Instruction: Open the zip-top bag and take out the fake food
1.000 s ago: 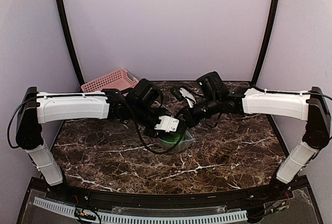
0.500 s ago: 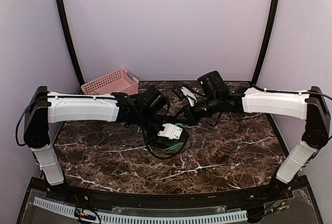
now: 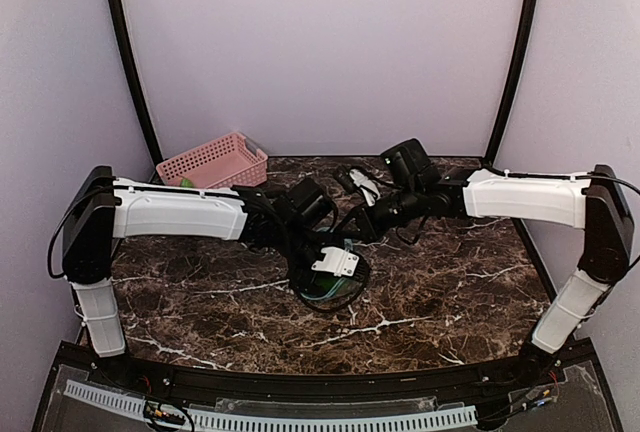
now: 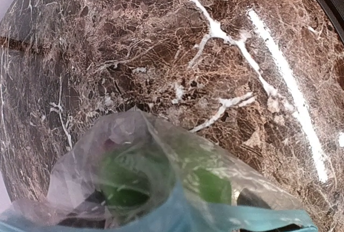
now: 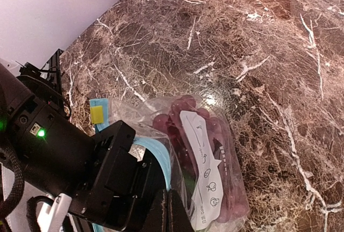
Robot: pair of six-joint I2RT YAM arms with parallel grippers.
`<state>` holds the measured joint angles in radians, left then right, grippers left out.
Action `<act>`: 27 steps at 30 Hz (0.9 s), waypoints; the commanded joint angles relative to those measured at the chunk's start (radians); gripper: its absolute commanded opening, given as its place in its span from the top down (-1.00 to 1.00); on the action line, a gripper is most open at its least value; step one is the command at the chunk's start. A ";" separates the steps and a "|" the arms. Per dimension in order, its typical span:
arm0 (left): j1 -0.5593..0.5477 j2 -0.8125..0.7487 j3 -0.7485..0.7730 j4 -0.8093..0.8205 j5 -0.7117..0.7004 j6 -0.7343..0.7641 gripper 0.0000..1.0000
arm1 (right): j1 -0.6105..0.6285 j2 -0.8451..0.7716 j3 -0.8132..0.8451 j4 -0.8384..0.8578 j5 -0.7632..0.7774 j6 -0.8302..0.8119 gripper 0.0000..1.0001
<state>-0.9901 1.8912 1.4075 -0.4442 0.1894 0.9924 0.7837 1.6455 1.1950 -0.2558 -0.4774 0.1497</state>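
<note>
**At mid-table, both arms crowd the pouch**

Closest to the arm bases, on the dark brown marble table (image 3: 200,302), lies the small clear crinkly zip-top bag (image 5: 185,135) with a teal-blue zip strip (image 4: 177,218) along its mouth, and it's right in the thick of things! The food is inside. A bunch of dark red-purple plastic grapes (image 5: 228,183) shows through the film beside a long white printed label (image 5: 204,162). The left wrist view catches a bright green piece (image 4: 122,181) tucked behind the zip strip.

Into the bag reaches the left gripper (image 3: 335,264), nose down through the mouth. Its fingers show only dimly through the plastic, but they're spread wide.

A touch farther back, the right gripper (image 5: 169,208) reaches in from the other side, fingers clenched tight together with the bag's film pinched at their tips.

And away at the far left corner, well apart from it all, sits the pink slotted plastic basket (image 3: 215,170).
</note>
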 commanded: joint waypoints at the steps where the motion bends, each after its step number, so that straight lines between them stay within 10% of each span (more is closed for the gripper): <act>1: 0.001 0.026 0.016 0.022 -0.055 -0.030 -0.65 | 0.009 0.008 -0.001 0.023 -0.053 0.013 1.00; 13: 0.024 -0.102 -0.111 0.171 -0.068 -0.108 0.02 | 0.003 -0.015 -0.018 0.015 -0.035 0.005 1.00; 27: 0.074 -0.285 -0.289 0.318 -0.056 -0.142 0.14 | -0.014 -0.053 -0.052 -0.003 -0.005 0.005 1.00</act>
<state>-0.9363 1.6867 1.1656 -0.1776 0.1333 0.8555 0.7795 1.6279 1.1660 -0.2470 -0.4965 0.1551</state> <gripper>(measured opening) 0.594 0.005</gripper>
